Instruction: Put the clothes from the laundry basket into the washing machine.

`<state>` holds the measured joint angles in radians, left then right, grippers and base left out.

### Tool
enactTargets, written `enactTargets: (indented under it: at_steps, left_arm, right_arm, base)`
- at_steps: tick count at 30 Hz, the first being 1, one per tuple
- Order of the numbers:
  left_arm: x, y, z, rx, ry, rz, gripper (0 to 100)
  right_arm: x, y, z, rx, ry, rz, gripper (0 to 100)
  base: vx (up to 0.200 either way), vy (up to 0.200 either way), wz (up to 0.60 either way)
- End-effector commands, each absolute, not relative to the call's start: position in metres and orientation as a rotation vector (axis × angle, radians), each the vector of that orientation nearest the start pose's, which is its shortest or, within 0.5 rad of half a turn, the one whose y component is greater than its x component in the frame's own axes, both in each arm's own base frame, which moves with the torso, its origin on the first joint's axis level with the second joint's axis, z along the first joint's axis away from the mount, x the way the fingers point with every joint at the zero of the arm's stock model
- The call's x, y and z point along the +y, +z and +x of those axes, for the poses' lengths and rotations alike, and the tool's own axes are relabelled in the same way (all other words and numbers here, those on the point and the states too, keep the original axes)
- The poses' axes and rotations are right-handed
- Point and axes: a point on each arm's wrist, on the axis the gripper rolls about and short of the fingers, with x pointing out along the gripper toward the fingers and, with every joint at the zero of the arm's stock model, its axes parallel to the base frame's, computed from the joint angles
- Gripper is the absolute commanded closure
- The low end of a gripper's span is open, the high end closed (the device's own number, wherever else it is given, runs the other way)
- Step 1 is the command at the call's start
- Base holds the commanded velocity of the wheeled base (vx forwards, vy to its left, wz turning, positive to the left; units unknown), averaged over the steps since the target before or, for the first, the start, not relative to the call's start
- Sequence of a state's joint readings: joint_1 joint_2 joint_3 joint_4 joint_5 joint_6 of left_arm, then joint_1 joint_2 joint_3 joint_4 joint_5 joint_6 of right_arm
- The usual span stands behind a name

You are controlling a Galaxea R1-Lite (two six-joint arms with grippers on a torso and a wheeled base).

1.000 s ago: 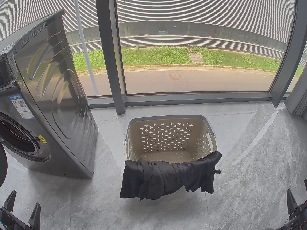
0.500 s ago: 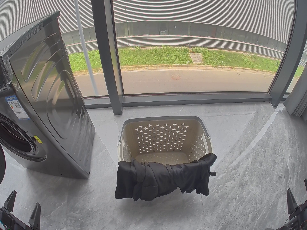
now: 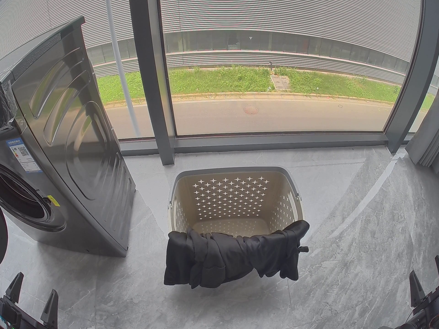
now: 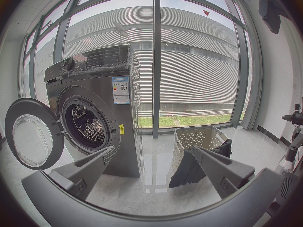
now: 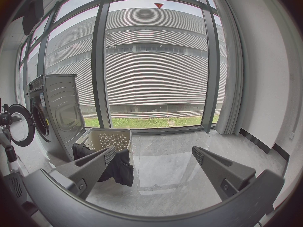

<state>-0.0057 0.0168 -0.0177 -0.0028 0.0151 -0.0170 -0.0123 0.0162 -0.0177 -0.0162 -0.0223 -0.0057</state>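
I'm hovering the left gripper (image 4: 153, 152) and right gripper (image 5: 153, 153) spread wide; the black clothes (image 3: 228, 259) are hanging over the laundry basket (image 3: 233, 170) rim on the near side, inviting an easy grab.

Glossy grey metal washing machine (image 3: 87, 151); matt beige plastic basket (image 3: 235, 193); soft black cloth garment (image 3: 228, 257); polished marbled floor (image 3: 366, 234).

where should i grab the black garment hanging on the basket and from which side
Probably the bunched folds at the middle of the black garment, coming from above on the near side: it drapes over the near rim of the laundry basket, hanging mostly outside.
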Motion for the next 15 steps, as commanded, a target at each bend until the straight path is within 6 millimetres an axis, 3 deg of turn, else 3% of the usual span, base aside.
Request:
enactTargets:
  at_steps: [1,4,5,6,7,10,11,12,15]
  left_arm:
    - [0.0,0.076,-0.023,-0.003,0.009,-0.017,0]
    - [0.0,0.076,-0.023,-0.003,0.009,-0.015,0]
    - [0.0,0.076,-0.023,-0.003,0.009,-0.015,0]
    - [0.0,0.076,-0.023,-0.003,0.011,-0.014,0]
    - [0.0,0.076,-0.023,-0.003,0.009,-0.014,0]
    - [0.0,0.076,-0.023,-0.003,0.009,-0.014,0]
    - [0.0,0.076,-0.023,-0.003,0.011,-0.014,0]
    - [0.0,0.076,-0.023,-0.003,0.011,-0.014,0]
    - [0.0,0.076,-0.023,-0.003,0.008,-0.015,0]
  right_arm:
    - [0.001,0.083,-0.024,-0.052,0.002,-0.042,0]
    - [0.002,0.139,-0.044,-0.272,0.027,-0.041,0]
    - [0.002,0.17,-0.046,-0.289,0.04,-0.037,0]
    - [0.002,0.172,-0.046,-0.286,0.042,-0.037,0]
    - [0.002,0.186,-0.035,-0.223,0.072,-0.038,0]
    - [0.005,0.191,0.002,-0.036,0.227,-0.026,0]
    - [0.005,0.191,0.004,-0.024,0.233,-0.025,0]
    - [0.007,0.191,0.03,0.092,0.295,-0.007,0]
    - [0.008,0.19,0.061,0.187,0.326,0.004,0]
  base:
    - [0.0,0.0,0.0]
    - [0.0,0.0,0.0]
    - [0.0,0.0,0.0]
    - [-0.2,0.0,0.0]
    - [-0.2,0.0,0.0]
    - [-0.2,0.0,0.0]
    - [-0.2,0.0,0.0]
    - [0.0,0.0,0.0]
    - [0.0,0.0,0.0]
